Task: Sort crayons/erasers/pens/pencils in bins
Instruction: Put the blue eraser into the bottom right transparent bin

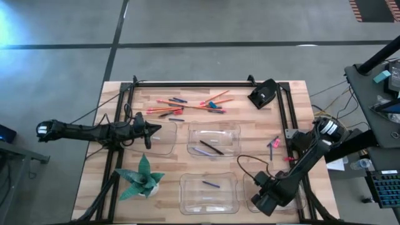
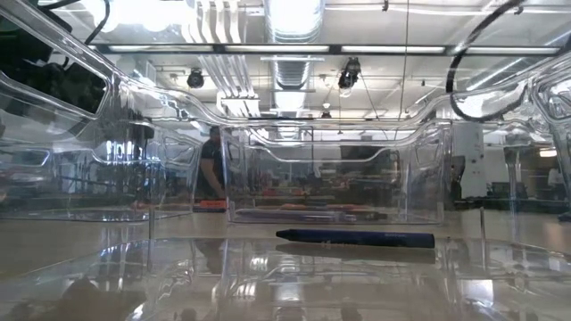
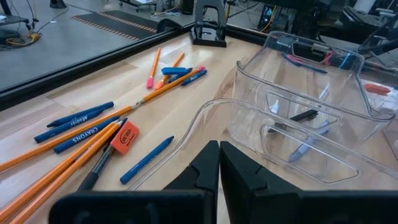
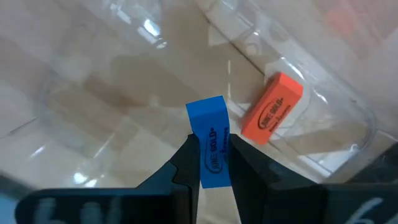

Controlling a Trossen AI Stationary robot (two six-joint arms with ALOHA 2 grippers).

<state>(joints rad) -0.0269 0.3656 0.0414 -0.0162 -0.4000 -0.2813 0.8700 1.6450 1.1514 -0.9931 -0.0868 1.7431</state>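
Right wrist view: tool [image 4: 210,163] holds blue eraser [image 4: 210,140] over bin [image 4: 124,74]

I work in a robotics lab: concrete floor [image 1: 56,25], exposed ceiling ducts [image 2: 294,22], cabled equipment benches [image 1: 378,81], and a framed wooden counter [image 1: 169,165].

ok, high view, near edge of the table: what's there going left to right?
green paper plant → clear bin with one dark crayon → right gripper, over the bin at the right, shut on a blue eraser.
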